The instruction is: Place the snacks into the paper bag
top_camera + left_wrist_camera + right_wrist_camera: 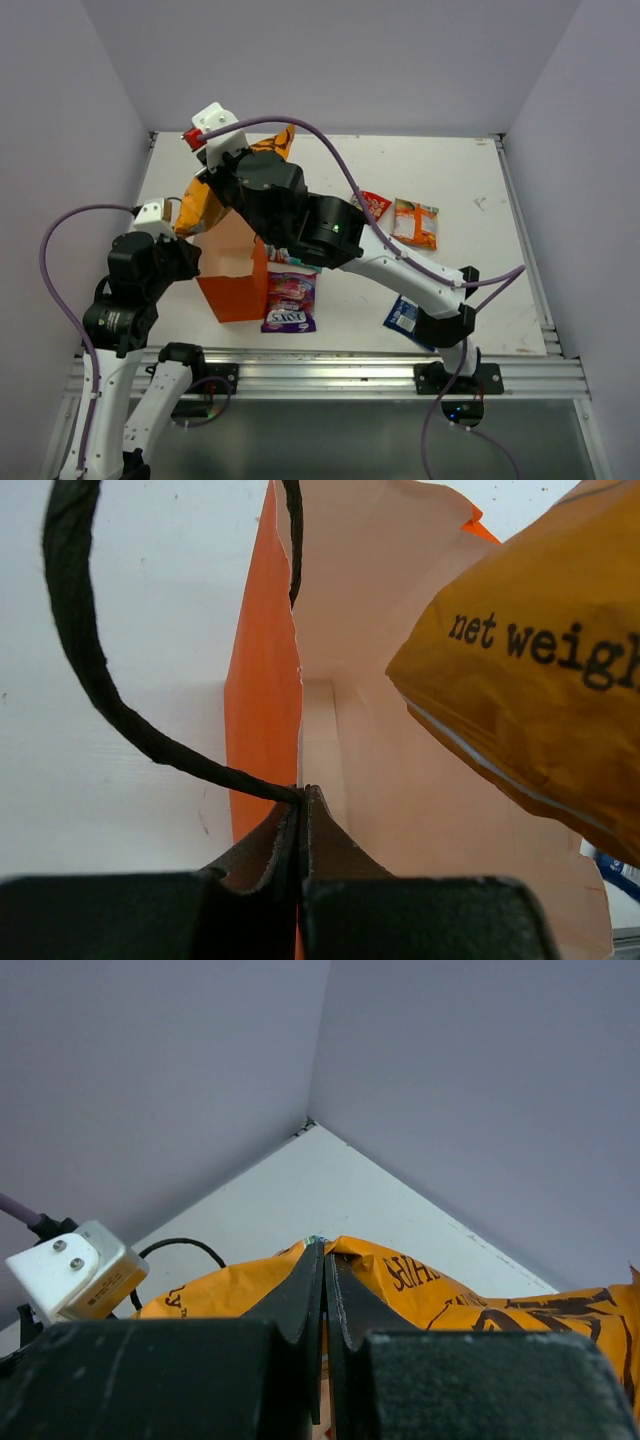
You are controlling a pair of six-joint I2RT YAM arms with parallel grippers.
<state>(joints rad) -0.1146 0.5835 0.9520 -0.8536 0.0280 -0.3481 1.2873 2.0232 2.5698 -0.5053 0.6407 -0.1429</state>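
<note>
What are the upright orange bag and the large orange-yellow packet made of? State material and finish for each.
The upright orange bag looks like matte paper: sharp folds, pale inside. The large orange-yellow packet is probably plastic film: slight sheen, creases, printed lettering.

- White flat tabletop [450, 170]: carries every item listed below.
- Upright rectangular orange paper bag [235, 292]: stands on the near left part of the tabletop, with its mouth open upward. It is the landmark for the remaining entries.
- Flat glossy purple packet [290, 303]: lies flat just to the right of the bag, against its side wall.
- Blue-white packet [404, 316]: lies well to the right of the bag, level with its base, partly hidden.
- Small red packet [373, 204]: lies to the right of the bag and farther back.
- Orange packet [415, 222]: lies just beside the red packet, on the side away from the bag.
</note>
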